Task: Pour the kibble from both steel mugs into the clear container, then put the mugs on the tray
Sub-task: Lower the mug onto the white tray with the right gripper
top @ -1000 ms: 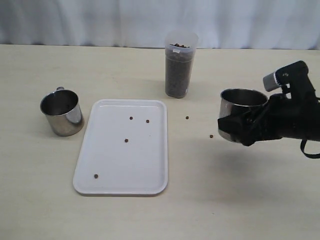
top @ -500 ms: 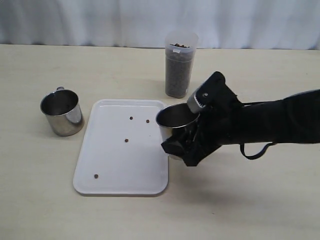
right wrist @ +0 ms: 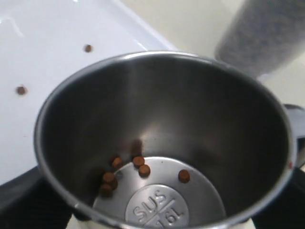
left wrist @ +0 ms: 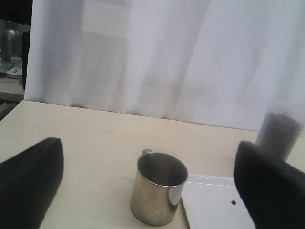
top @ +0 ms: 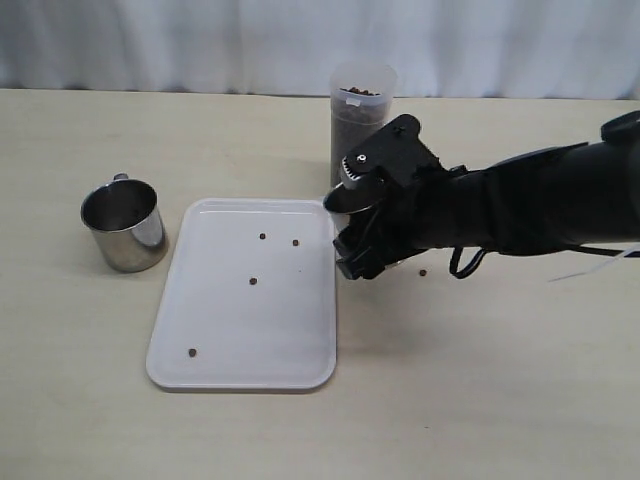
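Steel mugs number 2. The held mug (right wrist: 157,119) is clamped between the fingers of my right gripper (top: 352,250), which is closed on its sides. I count 6 pieces of kibble (right wrist: 141,167) on its floor. The second mug (top: 124,225) stands upright on the tabletop (top: 480,380), straight ahead of my left gripper (left wrist: 148,143), whose fingers are spread wide with nothing between them.

1 tray (top: 240,370) lies just beside my right gripper, on the side toward the second mug, with 4 stray pellets (top: 262,237) on it. 1 more lies on the tabletop just beside my right arm. 1 clear container (top: 362,95), mostly full of kibble, stands just behind my right gripper, and my wrist hides its lower part in the exterior view.

My right arm stretches low across the tabletop, with the wrist at the tray's edge. There it covers the held mug, so I cannot tell whether the mug touches the tray.
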Controlling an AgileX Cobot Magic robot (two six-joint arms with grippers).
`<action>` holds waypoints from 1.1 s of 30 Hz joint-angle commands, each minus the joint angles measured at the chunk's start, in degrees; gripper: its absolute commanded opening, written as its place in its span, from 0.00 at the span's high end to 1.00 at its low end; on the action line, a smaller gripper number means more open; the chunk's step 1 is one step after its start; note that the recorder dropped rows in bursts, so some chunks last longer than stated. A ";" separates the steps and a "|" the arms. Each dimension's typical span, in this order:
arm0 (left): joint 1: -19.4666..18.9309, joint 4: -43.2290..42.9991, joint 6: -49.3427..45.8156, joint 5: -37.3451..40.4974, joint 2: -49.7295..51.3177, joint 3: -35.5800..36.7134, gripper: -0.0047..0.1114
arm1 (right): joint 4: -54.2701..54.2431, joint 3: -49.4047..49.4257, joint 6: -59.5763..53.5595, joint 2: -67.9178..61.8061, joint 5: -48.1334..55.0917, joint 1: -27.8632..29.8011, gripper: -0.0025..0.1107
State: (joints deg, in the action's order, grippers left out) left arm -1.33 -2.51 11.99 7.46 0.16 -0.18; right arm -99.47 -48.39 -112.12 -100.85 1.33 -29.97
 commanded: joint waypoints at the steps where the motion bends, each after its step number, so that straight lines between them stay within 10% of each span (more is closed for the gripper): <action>1: -0.01 0.06 0.07 -0.48 -0.16 0.18 0.12 | -0.47 -0.55 3.01 0.10 -10.52 -0.19 0.94; 9: -0.01 0.06 0.07 -0.48 -0.16 0.18 0.12 | 22.52 2.36 39.11 0.37 -21.43 -0.19 0.94; 17: -0.01 0.06 0.07 -0.48 -0.16 0.18 0.12 | 92.77 13.85 111.74 0.36 -36.10 -0.19 0.94; 33: -0.01 0.06 0.07 -0.48 -0.16 0.18 0.12 | 120.17 13.73 118.67 -10.57 -52.30 -0.19 0.94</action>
State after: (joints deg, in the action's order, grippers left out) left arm -1.33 -2.51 11.99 7.46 0.16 -0.18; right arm 17.32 -33.04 5.12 -109.24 -47.75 -29.97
